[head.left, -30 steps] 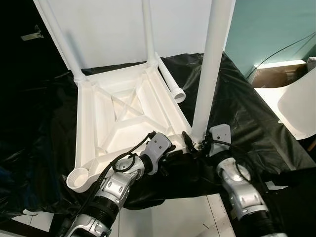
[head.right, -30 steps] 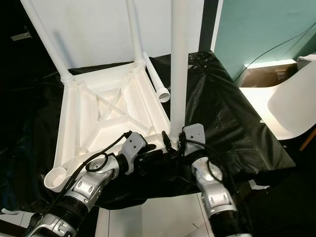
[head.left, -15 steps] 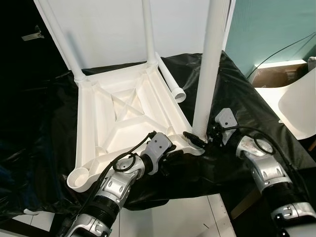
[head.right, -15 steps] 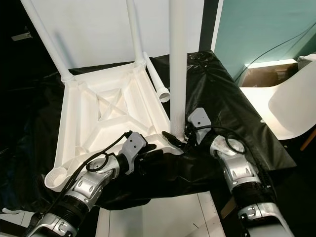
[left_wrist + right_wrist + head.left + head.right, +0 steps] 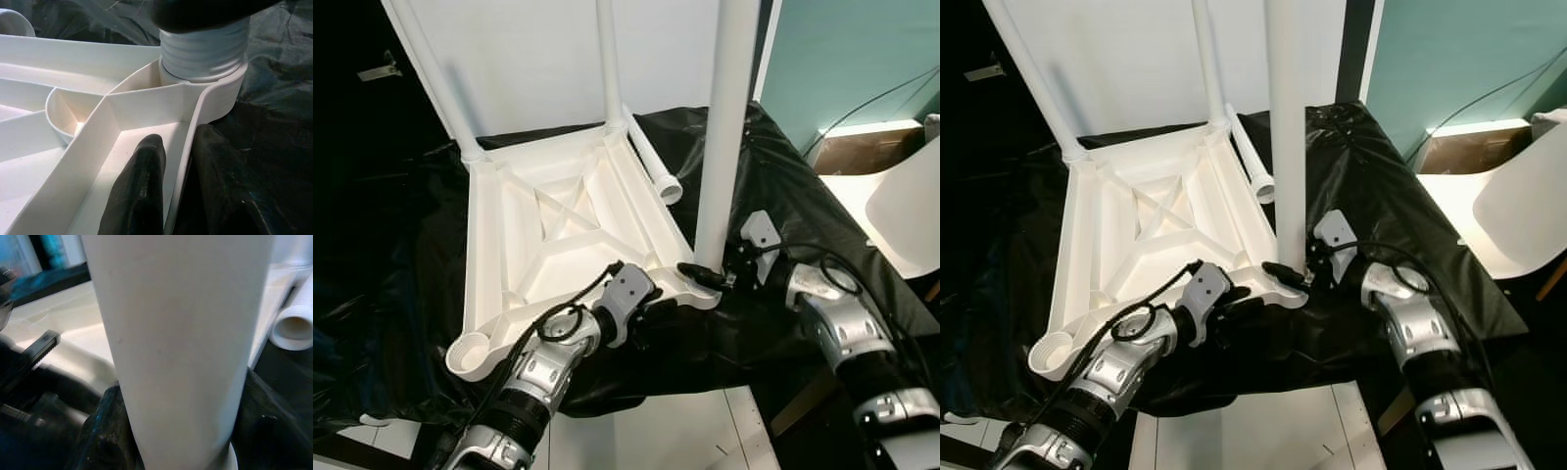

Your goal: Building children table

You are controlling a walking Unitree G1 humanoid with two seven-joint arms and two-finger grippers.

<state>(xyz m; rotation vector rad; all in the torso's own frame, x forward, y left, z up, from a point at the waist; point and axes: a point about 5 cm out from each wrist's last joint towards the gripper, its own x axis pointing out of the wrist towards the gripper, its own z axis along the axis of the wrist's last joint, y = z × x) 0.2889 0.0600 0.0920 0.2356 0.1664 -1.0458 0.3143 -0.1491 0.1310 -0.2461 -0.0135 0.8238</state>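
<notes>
Right gripper [image 5: 710, 278] clamps leg [image 5: 728, 137] base, at 3 o'clock of tabletop [image 5: 548, 235]. Left gripper [image 5: 178, 161] pinches tabletop rim, between 4 and 5 o'clock.

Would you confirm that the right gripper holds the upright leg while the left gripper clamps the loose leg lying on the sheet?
Not quite: the left gripper clamps the tabletop rim, per the left wrist view. The right gripper does hold the upright leg.

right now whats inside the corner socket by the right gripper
The threaded end of an upright white leg sits in that corner socket of the upturned table top. The right gripper clasps the leg's base. How deep the thread goes is hidden by the socket wall.
</notes>
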